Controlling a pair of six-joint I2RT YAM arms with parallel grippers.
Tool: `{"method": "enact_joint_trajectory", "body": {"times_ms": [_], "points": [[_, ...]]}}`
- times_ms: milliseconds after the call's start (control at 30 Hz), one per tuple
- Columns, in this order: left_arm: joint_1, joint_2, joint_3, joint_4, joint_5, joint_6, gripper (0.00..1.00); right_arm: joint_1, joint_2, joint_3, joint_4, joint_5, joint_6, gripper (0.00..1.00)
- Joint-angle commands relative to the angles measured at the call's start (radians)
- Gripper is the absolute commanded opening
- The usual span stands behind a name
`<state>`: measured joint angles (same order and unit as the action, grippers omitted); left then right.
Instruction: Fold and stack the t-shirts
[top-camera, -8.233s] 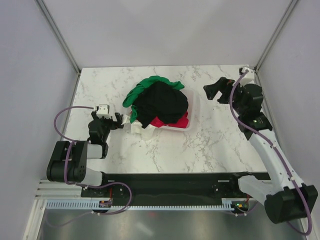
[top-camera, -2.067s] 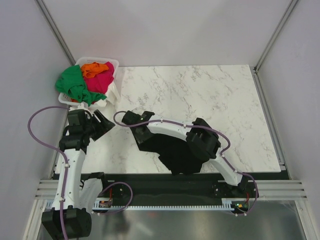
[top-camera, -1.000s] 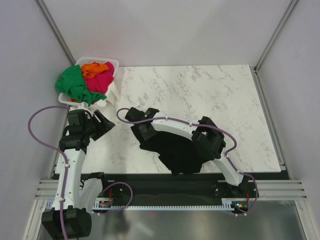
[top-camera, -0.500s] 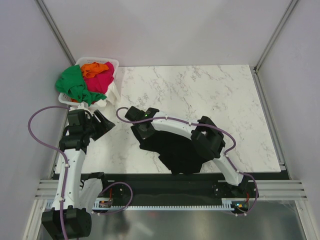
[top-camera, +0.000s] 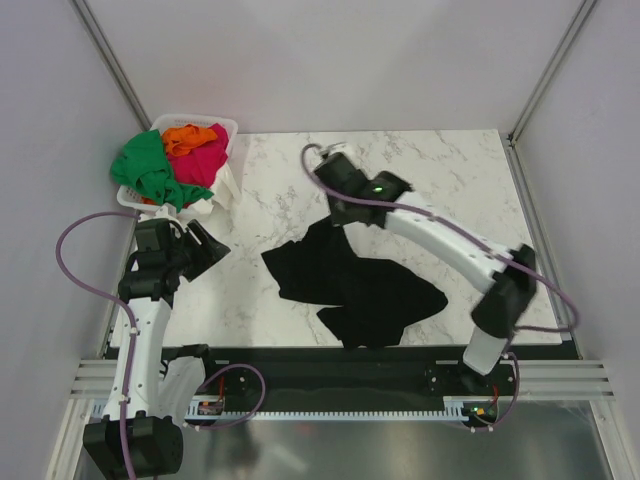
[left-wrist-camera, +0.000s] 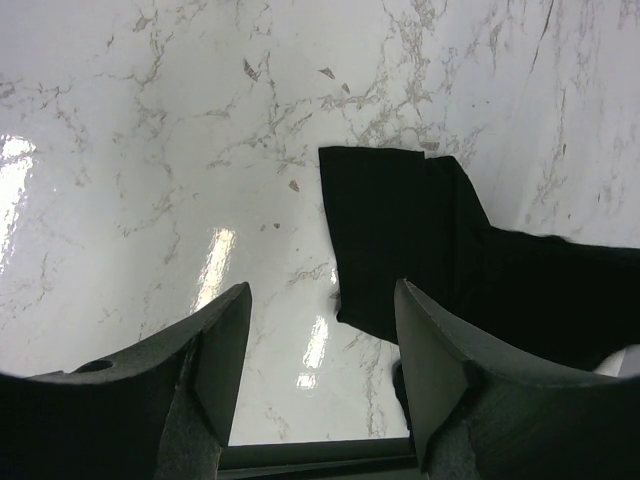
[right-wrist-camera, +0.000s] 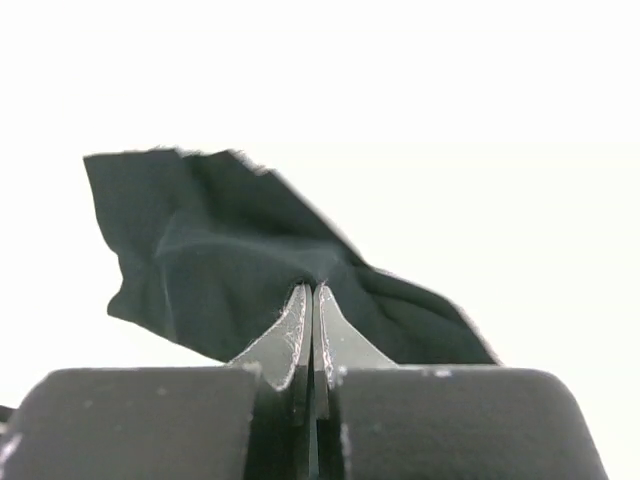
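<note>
The large black t-shirt (top-camera: 350, 285) lies crumpled on the marble table near the front edge, with one part drawn up toward the far side. My right gripper (top-camera: 340, 212) is shut on that raised part; in the right wrist view the jaws (right-wrist-camera: 312, 290) pinch a fold of the black t-shirt (right-wrist-camera: 200, 250). My left gripper (top-camera: 208, 248) hovers open left of the shirt, holding nothing. In the left wrist view its fingers (left-wrist-camera: 222, 345) frame bare marble, and a corner of the black t-shirt (left-wrist-camera: 400, 235) lies just ahead. Green (top-camera: 145, 170), orange (top-camera: 185, 136) and pink-red (top-camera: 206, 160) t-shirts sit piled in the basket.
The white slotted basket (top-camera: 226, 180) stands at the table's far left corner, close behind my left arm. Grey walls with metal posts enclose the table on three sides. A black rail with cables runs along the near edge.
My right gripper has shut on the black t-shirt and swung from its left edge up toward the far middle, dragging a part of the shirt with it. The left arm has moved up and sideways.
</note>
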<state>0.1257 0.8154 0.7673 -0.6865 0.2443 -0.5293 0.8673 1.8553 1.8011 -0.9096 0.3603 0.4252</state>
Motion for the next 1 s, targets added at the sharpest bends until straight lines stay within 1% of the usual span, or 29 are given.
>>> {"method": "enact_joint_trajectory", "body": {"times_ms": [0,33,67,233,300,367,400,433,500,533,600,633,833,900,967], "points": [[-0.004,-0.013,0.006,0.015,0.006,0.037,0.66,-0.079,-0.319,-0.115,-0.035,0.118,-0.005,0.00],[-0.005,-0.012,0.004,0.013,0.006,0.037,0.66,-0.102,-0.367,-0.147,-0.037,0.126,-0.005,0.00],[-0.003,-0.009,0.007,0.015,0.007,0.037,0.66,-0.112,-0.454,-0.205,-0.040,0.144,-0.005,0.00],[-0.005,0.048,0.004,0.033,0.032,0.025,0.66,-0.131,-0.654,-0.338,-0.067,0.200,0.023,0.00],[-0.015,0.085,-0.003,0.064,0.046,0.003,0.66,-0.134,-0.683,-0.396,-0.069,0.213,0.032,0.00],[-0.060,0.120,-0.010,0.114,0.041,-0.014,0.66,-0.139,-0.712,-0.439,-0.080,0.232,0.055,0.00],[-0.083,0.139,-0.002,0.125,0.014,-0.029,0.66,-0.140,-0.719,-0.451,-0.083,0.241,0.061,0.00],[-0.148,0.192,0.004,0.134,-0.003,-0.035,0.66,-0.146,-0.726,-0.463,-0.086,0.247,0.069,0.00],[-0.207,0.249,0.039,0.157,-0.055,-0.040,0.66,-0.154,-0.751,-0.497,-0.087,0.265,0.086,0.00],[-0.262,0.316,0.055,0.162,-0.072,-0.040,0.66,-0.162,-0.758,-0.508,-0.087,0.273,0.092,0.00],[-0.305,0.384,0.096,0.176,-0.114,-0.035,0.65,-0.175,-0.789,-0.537,-0.089,0.290,0.101,0.00],[-0.331,0.443,0.108,0.183,-0.123,-0.034,0.65,-0.192,-0.806,-0.546,-0.092,0.304,0.103,0.00],[-0.365,0.646,0.184,0.238,-0.168,-0.024,0.63,-0.249,-0.828,-0.585,-0.092,0.293,0.069,0.00],[-0.373,0.724,0.217,0.234,-0.203,-0.012,0.62,-0.257,-0.826,-0.600,-0.091,0.289,0.066,0.00],[-0.379,0.764,0.231,0.231,-0.221,-0.009,0.62,-0.263,-0.828,-0.609,-0.083,0.281,0.058,0.00]]}}
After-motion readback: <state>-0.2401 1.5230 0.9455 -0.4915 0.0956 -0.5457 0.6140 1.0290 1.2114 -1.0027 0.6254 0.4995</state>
